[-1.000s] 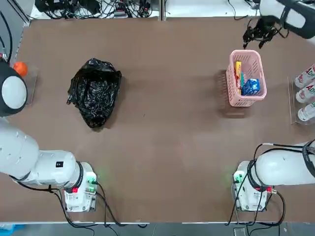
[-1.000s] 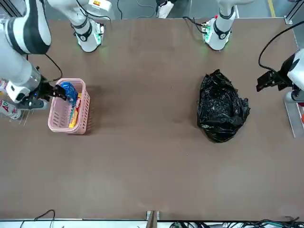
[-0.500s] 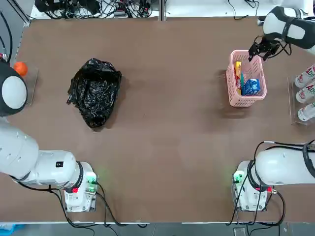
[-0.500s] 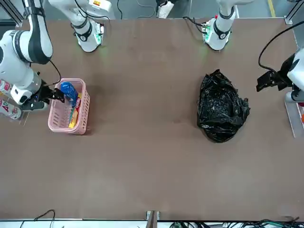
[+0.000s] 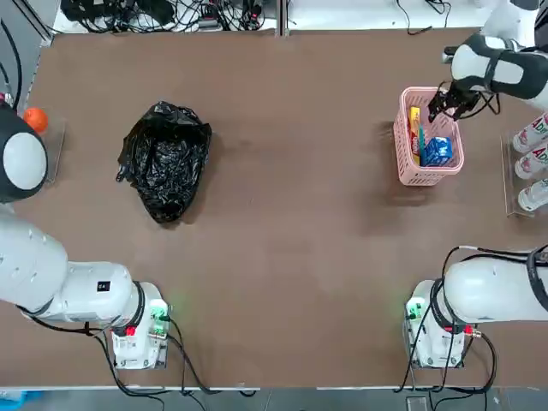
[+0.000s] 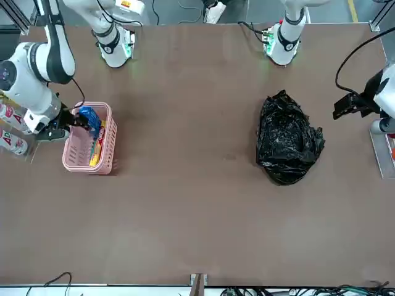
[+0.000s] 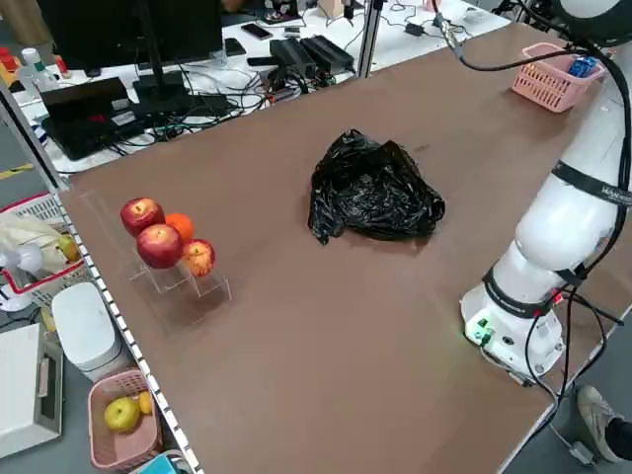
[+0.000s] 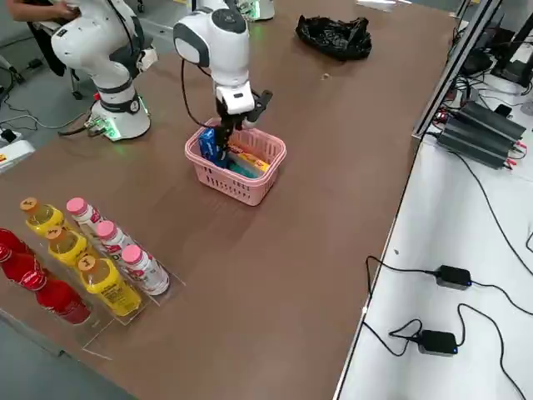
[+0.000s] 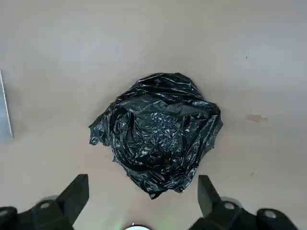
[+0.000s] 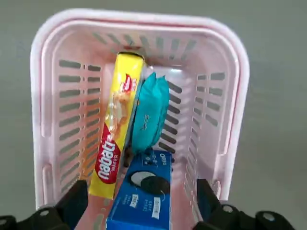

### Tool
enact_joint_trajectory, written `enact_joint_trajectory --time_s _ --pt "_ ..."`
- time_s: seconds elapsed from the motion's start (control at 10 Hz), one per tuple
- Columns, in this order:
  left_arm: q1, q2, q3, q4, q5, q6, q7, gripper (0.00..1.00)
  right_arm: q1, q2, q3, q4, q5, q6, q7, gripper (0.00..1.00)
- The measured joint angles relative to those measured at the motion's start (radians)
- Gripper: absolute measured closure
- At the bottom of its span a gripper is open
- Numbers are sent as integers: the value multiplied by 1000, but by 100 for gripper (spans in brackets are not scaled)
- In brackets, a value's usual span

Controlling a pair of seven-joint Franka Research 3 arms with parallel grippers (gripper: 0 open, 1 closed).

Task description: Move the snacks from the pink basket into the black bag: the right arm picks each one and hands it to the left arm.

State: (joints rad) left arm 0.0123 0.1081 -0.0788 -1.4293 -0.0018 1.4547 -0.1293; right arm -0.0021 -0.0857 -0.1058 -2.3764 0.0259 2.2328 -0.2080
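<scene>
- My brown counter (image 5: 282, 214) carries only a few things: white bottles (image 5: 533, 163) in a rack on the robot's right edge, fruit (image 7: 163, 237) on a clear stand at its left edge, cables and electronics on the desks beyond.
- Over the last second I've watched the right gripper (image 5: 447, 101) come in from beyond the far corner of the pink basket (image 5: 404, 128) and settle over its far end. Its jaws stand wide and empty, so I read this as the approach to the first pick, with no grasp made.
- All three snacks lie in the basket: the yellow packet (image 10: 115, 139) along one wall, the teal packet (image 10: 149, 111) just beside it, the blue cookie packet (image 10: 143, 195) at the near end, closest to the fingers.
- The black bag (image 5: 164, 158) has not shifted; it sits crumpled, well apart from the basket across the counter.
- The left gripper (image 6: 350, 105) hangs by the counter's left edge, near the bag, spread wide with nothing in it. It has kept its place, waiting for a handover.
- Hard to judge: I can't see an open mouth on the bag in any view, and whether the teal packet leans on the yellow one or only touches it is unclear. The blue packet is cut off by the right wrist view's edge.
</scene>
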Motion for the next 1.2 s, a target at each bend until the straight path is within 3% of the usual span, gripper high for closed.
enact_joint_trajectory --time_s 0.7,1.2 --pt "0 0 0 0 0 0 -1 0 -19 -50 -4 -105 0 -2 -76 0" --pt "-7 0 -4 -1 0 0 -4 0 -29 -64 -5 -134 0 -2 -82 0"
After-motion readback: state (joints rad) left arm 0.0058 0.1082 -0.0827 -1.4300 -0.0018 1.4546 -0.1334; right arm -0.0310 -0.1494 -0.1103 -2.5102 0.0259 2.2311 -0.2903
